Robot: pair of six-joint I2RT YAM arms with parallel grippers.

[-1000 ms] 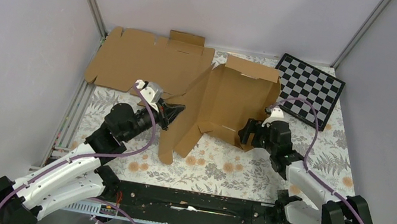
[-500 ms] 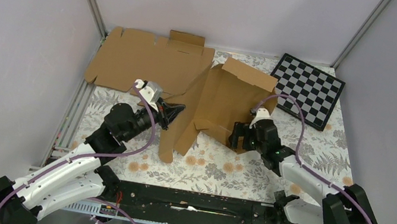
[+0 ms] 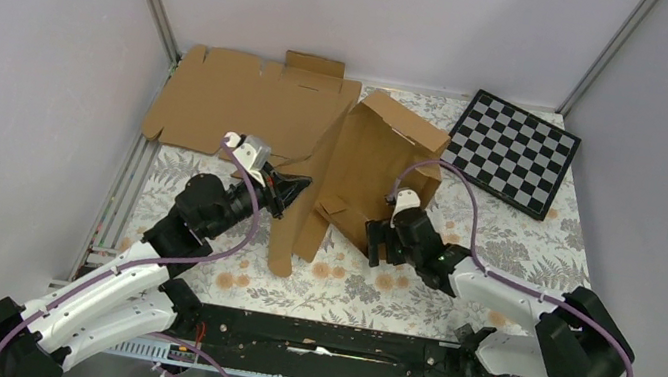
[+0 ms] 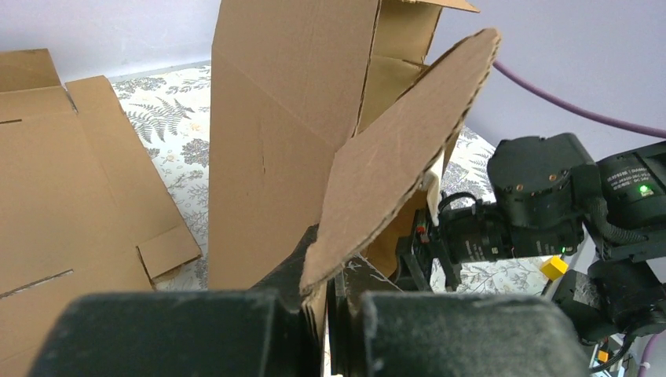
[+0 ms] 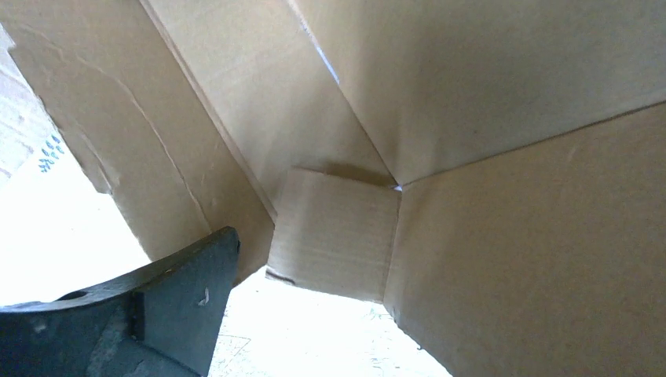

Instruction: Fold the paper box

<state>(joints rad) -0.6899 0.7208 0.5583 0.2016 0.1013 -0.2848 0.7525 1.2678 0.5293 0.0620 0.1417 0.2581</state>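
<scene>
The paper box [image 3: 369,164] is a brown cardboard sheet, partly folded and tipped up on edge in the middle of the table. My left gripper [image 3: 298,184] is shut on its left flap; in the left wrist view the curved flap [image 4: 393,165] rises out of the pinched jaws [image 4: 327,310]. My right gripper [image 3: 376,241] is open at the box's near right corner. The right wrist view looks into the box's inner panels [image 5: 487,118] and a small tab [image 5: 334,232]. Only one dark finger [image 5: 181,290] shows there; the other is hidden.
A second brown cardboard sheet [image 3: 242,103] lies flat at the back left, also seen as [image 4: 63,181]. A black-and-white checkerboard [image 3: 513,154] lies at the back right. The table has a floral cloth [image 3: 395,289], and grey walls enclose three sides.
My right gripper has moved left and toward the near edge, opening fully. The box's right side has swung up and leftward. The left gripper has kept its grip in place.
</scene>
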